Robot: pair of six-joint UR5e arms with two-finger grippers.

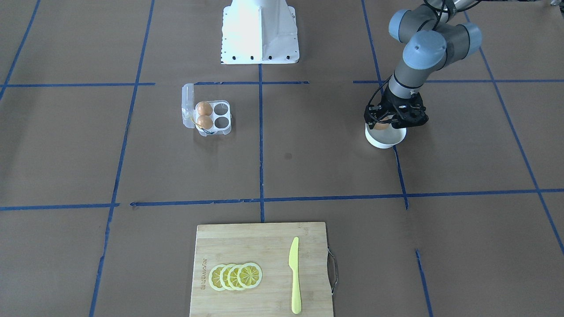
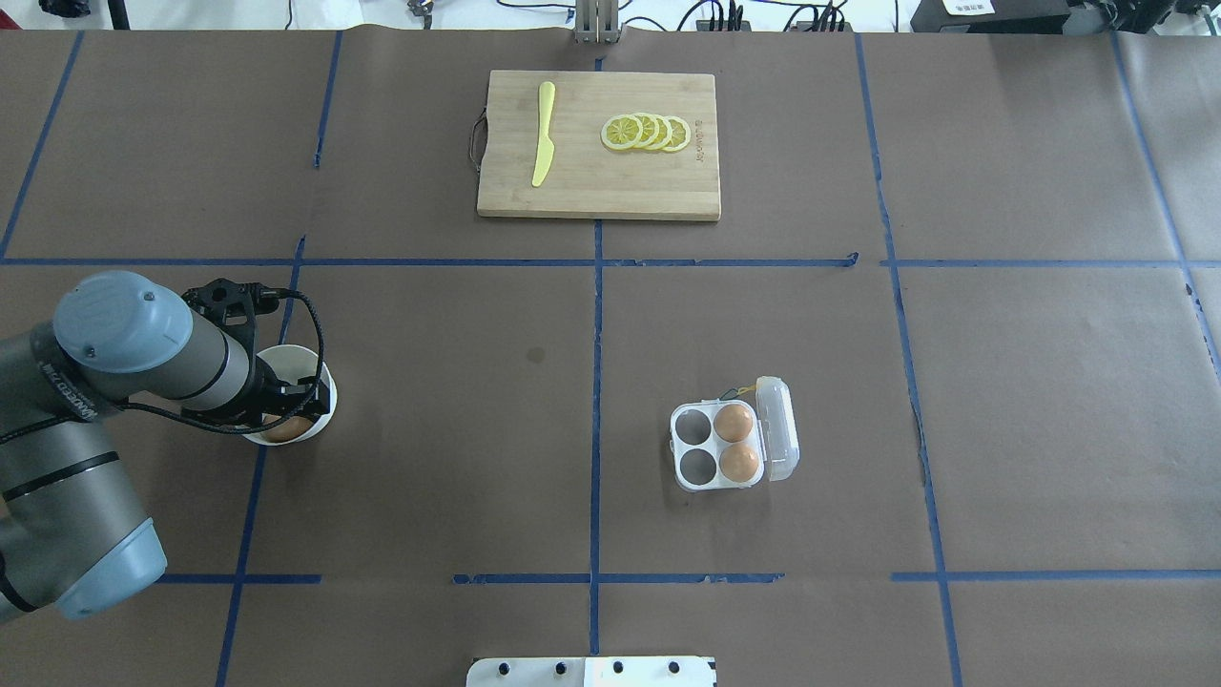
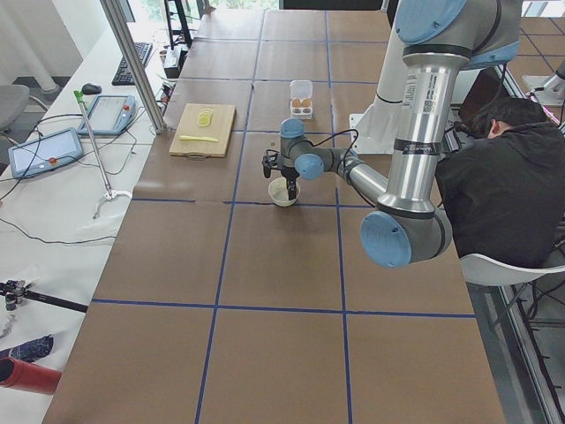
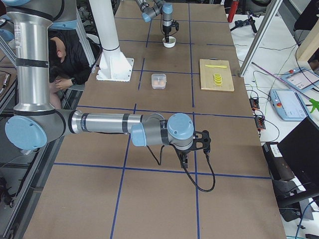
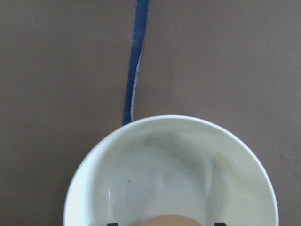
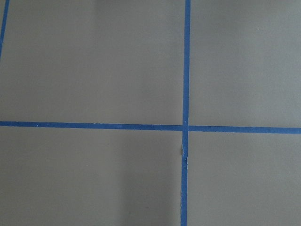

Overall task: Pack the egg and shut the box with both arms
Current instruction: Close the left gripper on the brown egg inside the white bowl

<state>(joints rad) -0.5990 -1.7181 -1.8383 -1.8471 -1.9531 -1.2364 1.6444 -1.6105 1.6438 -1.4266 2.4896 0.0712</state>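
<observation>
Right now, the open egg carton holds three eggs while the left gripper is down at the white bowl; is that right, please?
Not quite. The box holds two eggs, not three; its other two cups are empty, as the overhead exterior view shows. The rest stands: its lid is open and the left gripper is down at the white bowl.

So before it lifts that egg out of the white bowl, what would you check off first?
1. The egg sits between the left gripper fingers, in the bowl: ok.
2. Fingers closed on it: not ok, gaps show on both sides.
3. The box lid open: ok.
4. Free cups: ok, two empty.
5. The right gripper ready: cannot tell.
</observation>
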